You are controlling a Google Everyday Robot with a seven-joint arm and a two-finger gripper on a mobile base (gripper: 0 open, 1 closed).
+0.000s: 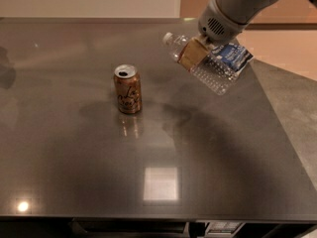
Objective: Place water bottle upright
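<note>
The water bottle (213, 73) is a clear ribbed plastic bottle with a white cap. It hangs in the air above the dark table (74, 157), tilted, with the cap pointing up and to the left and the base down and to the right. My gripper (194, 53) is shut on the bottle near its neck, its tan fingers wrapped around it. The arm comes in from the upper right. An orange-brown soda can (128, 89) stands upright on the table to the left of the bottle.
A blue snack packet (233, 56) lies on the table behind the bottle, partly hidden by it. The table's right edge runs diagonally from upper middle to lower right. A bright light reflection sits near the front edge.
</note>
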